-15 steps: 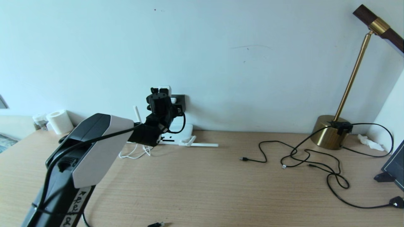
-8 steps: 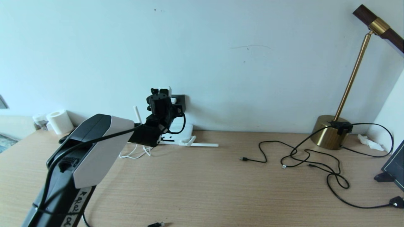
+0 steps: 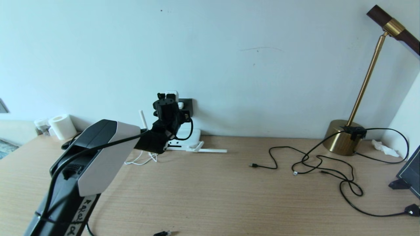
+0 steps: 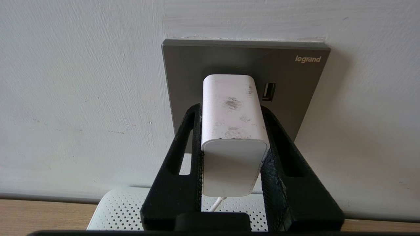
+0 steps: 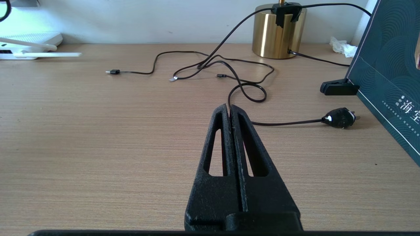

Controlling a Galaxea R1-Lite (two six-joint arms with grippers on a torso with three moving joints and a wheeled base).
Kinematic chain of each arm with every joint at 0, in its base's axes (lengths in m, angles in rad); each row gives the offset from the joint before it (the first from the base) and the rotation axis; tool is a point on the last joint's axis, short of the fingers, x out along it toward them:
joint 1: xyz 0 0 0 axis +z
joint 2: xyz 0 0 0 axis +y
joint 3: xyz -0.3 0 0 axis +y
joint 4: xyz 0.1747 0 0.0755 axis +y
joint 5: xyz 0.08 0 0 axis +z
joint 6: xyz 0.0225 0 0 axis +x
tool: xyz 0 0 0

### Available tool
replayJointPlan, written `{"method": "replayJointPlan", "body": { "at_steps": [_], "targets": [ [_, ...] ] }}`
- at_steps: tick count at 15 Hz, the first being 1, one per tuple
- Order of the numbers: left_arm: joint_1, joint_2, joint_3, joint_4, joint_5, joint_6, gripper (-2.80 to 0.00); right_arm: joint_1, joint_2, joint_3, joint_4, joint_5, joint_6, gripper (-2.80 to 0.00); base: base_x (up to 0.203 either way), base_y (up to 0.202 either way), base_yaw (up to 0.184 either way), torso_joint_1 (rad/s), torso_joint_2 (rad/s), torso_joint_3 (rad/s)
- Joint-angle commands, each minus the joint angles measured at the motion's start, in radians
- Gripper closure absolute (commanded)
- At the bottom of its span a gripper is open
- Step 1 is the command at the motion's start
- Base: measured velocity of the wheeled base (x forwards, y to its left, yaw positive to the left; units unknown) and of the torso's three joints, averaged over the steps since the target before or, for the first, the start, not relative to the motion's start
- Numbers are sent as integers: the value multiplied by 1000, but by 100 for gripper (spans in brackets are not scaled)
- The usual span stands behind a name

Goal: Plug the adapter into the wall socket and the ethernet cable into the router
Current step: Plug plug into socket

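Observation:
My left gripper (image 4: 232,109) is shut on the adapter (image 4: 233,131), a white cube with a thin white cord hanging from it. The adapter's far end meets the dark-grey wall socket (image 4: 183,72). In the head view, the adapter (image 3: 171,94) and left gripper (image 3: 167,100) sit at the wall socket (image 3: 188,102), above the white router (image 3: 193,135). The ethernet cable's plug (image 3: 163,233) lies at the table's near edge. My right gripper (image 5: 229,106) hovers low over the table, shut with nothing in it.
Thin black cables (image 3: 311,164) sprawl across the table's right half, near a brass lamp base (image 3: 341,141). A dark box (image 5: 387,65) and a black plug (image 5: 339,117) are at the far right. A paper roll (image 3: 62,126) stands at the back left.
The left arm has shifted very slightly while still gripping the adapter at the socket. The right gripper's state is unchanged.

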Motion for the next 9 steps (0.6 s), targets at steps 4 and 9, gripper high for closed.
{"method": "replayJointPlan", "body": {
  "at_steps": [4, 9],
  "targets": [
    [0, -3, -17, 10, 2, 0, 0, 1, 0, 9, -1, 1, 0, 0, 0, 0, 0, 0, 0, 0],
    [0, -4, -47, 35, 2, 0, 0, 0, 0, 9, -1, -1, 0, 0, 0, 0, 0, 0, 0, 0]
  ]
}}
